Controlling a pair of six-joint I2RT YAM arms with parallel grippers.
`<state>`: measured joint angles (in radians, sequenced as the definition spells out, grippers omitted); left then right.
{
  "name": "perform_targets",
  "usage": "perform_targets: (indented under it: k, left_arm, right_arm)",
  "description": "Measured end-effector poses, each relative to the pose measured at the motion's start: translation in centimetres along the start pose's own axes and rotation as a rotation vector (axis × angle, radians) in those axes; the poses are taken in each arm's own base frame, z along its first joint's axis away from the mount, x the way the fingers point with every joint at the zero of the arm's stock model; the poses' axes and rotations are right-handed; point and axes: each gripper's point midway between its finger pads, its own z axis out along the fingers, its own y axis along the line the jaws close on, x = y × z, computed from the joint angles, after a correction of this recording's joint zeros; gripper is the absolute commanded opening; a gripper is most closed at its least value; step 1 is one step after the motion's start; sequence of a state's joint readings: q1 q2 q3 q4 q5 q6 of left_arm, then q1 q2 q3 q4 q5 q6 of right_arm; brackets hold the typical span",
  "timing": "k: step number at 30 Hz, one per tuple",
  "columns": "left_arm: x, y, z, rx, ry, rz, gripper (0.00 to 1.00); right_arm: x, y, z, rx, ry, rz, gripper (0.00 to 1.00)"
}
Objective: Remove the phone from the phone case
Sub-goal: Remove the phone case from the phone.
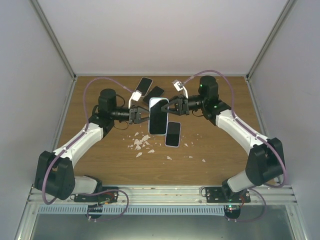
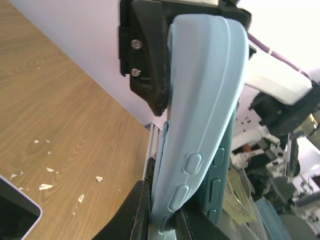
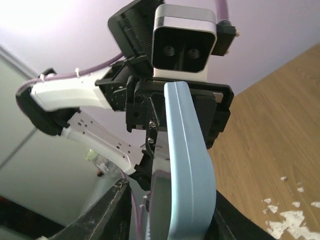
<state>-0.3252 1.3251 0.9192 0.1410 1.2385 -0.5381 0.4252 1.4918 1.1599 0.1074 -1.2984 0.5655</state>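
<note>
Smooth, rounded pale-blue phone case (image 2: 200, 100) pinched in left claw (image 1: 142, 115); right claw (image 1: 172, 108) flanks it, grip unclear.

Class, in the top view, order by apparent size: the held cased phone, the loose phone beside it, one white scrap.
1. held cased phone, possibly nearer the camera
2. loose phone
3. white scrap

Robot lab test cell: white enclosure walls (image 1: 160, 35), aluminium frame rails (image 1: 160, 194), wooden bench (image 1: 220, 145).

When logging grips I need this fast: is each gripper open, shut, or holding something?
Left gripper: shut on the edge of the phone case.
Right gripper: fingers flank the phone case; grip cannot be told.
</note>
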Motion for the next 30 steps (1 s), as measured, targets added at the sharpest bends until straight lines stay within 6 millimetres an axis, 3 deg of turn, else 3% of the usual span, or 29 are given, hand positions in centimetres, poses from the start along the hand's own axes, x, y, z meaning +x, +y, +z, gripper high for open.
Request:
perform_targets:
  k: [7,13,21,25,30]
  left_arm:
    - [-0.7,2.2,-1.3,-0.064,-0.086,-0.137,0.0]
    - [-0.9,4.0,-2.2,-0.125,-0.146,-0.264,0.0]
    - [-1.1,7.1,-3.9,-0.219,-0.235,-0.473,0.0]
    - [-0.8,9.1,-4.9,-0.276,-0.289,-0.622,0.0]
    - [-0.3,10.9,-6.1,-0.312,-0.341,-0.763,0.0]
  right_arm:
    - [-0.8,-2.0,-1.4,0.07,-0.041,0.028,0.67]
    - [-1.3,-3.4,-2.2,0.155,-0.076,0.005,0.79]
    - [-2.7,-3.6,-2.2,0.34,-0.082,-0.199,0.81]
    - [-2.8,-3.2,0.0,0.462,-0.029,-0.397,0.81]
    - [-1.4,-2.9,2.7,0.582,0.071,-0.62,0.8]
